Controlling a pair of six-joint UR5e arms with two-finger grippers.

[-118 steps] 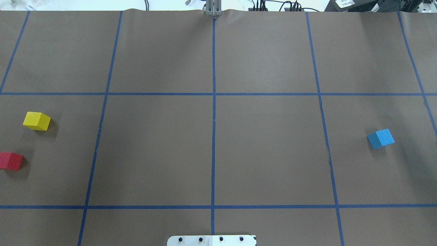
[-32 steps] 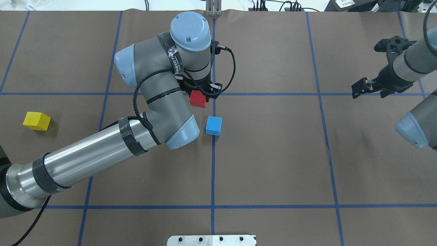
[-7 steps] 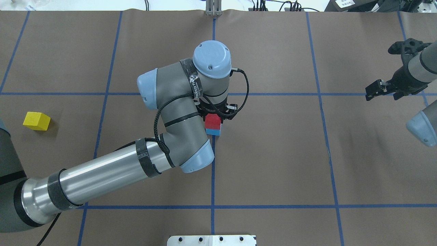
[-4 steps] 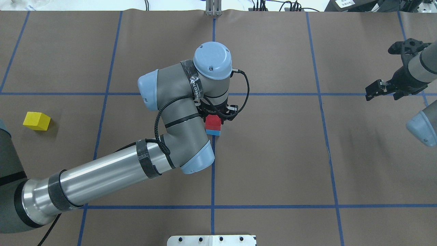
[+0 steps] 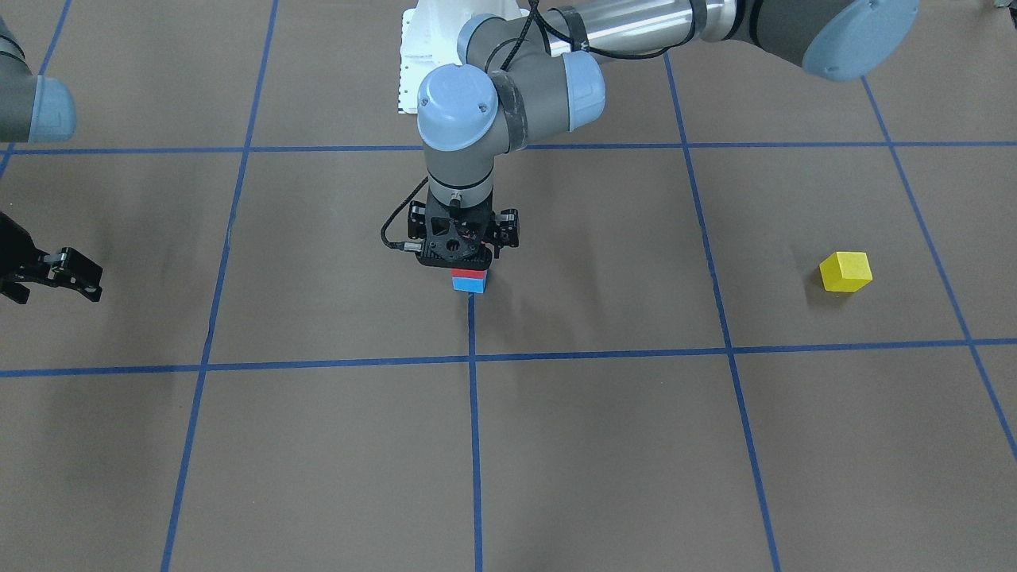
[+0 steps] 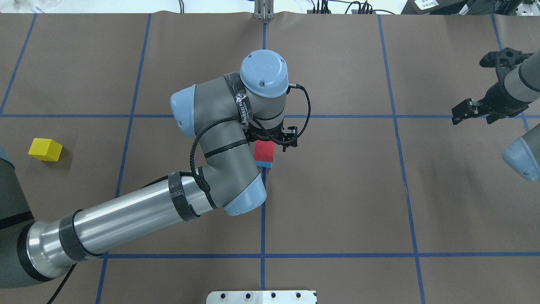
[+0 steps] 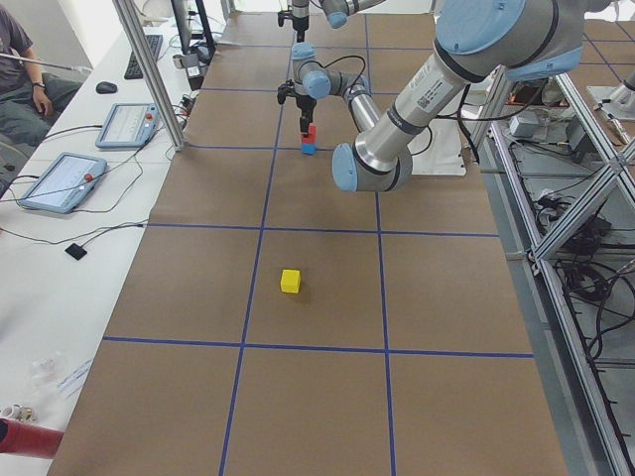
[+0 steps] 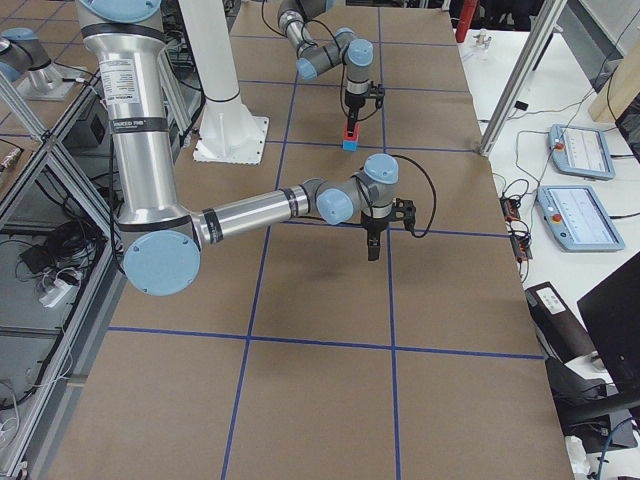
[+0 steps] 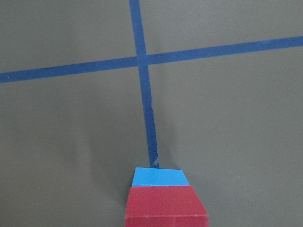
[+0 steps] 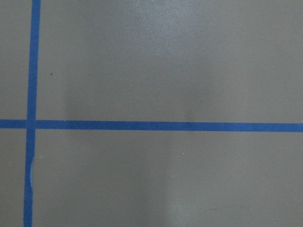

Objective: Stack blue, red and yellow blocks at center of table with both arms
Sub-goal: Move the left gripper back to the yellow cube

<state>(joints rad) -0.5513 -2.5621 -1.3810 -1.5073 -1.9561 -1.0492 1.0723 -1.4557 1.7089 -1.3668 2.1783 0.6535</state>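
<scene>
The red block [image 6: 265,151] sits on the blue block [image 6: 263,164] at the table's center cross; both also show in the left wrist view, red [image 9: 165,205] over blue [image 9: 159,177]. My left gripper [image 6: 272,143] hangs straight down over the stack. Its jaws stand apart on either side of the red block, open. The front view shows it low over the red block [image 5: 468,273]. The yellow block [image 6: 45,149] lies alone far to the left. My right gripper [image 6: 472,116] is open and empty above the table's right side.
Blue tape lines divide the brown table cover into squares. The left arm's elbow and forearm [image 6: 139,211] reach across the left half toward the center. A white base plate [image 6: 261,297] sits at the near edge.
The left gripper's jaws have spread off the red block and the wrist has shifted slightly. The red block is now on the blue one. The right arm has moved.
</scene>
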